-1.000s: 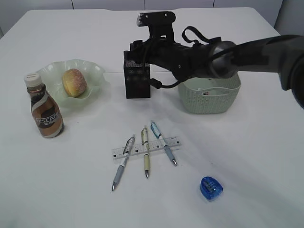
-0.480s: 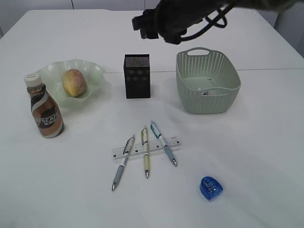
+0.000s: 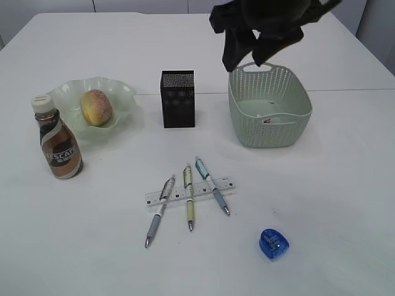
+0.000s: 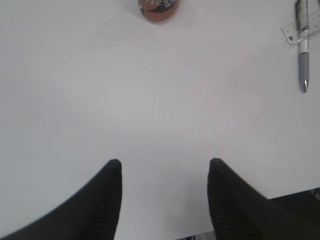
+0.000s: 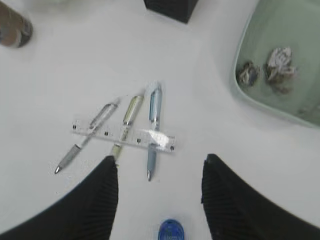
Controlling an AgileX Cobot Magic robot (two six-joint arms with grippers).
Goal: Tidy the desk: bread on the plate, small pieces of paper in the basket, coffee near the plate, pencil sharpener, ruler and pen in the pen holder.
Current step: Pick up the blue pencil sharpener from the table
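The bread [image 3: 97, 106] lies on the ruffled green plate [image 3: 68, 92], and the coffee [image 3: 58, 142] stands just left of it on the desk [image 3: 321, 197]. Behind centre is the black pen holder [image 3: 178, 98]. The basket [image 3: 268, 114] holds small pieces of paper [image 5: 277, 62]. Three pens lie across the ruler [image 3: 191, 192]: a grey pen [image 3: 159, 211], a yellow-green pen [image 3: 189, 197] and a blue pen [image 3: 212, 185]. The blue pencil sharpener [image 3: 274, 243] sits front right. My right gripper [image 5: 160, 162] hangs open and empty high above the pens and sharpener. My left gripper [image 4: 165, 165] is open over bare desk near the front edge.
The right arm [image 3: 259, 31] is a blurred dark mass above the basket's far rim. In the left wrist view the coffee's base [image 4: 158, 7] is at the top and a pen tip [image 4: 303, 75] at the right. The desk's front edge [image 4: 280, 192] shows at lower right.
The right arm has lifted away from beside the pen holder, risen, and swung to the right above the basket's back rim. Nothing on the desk has moved.
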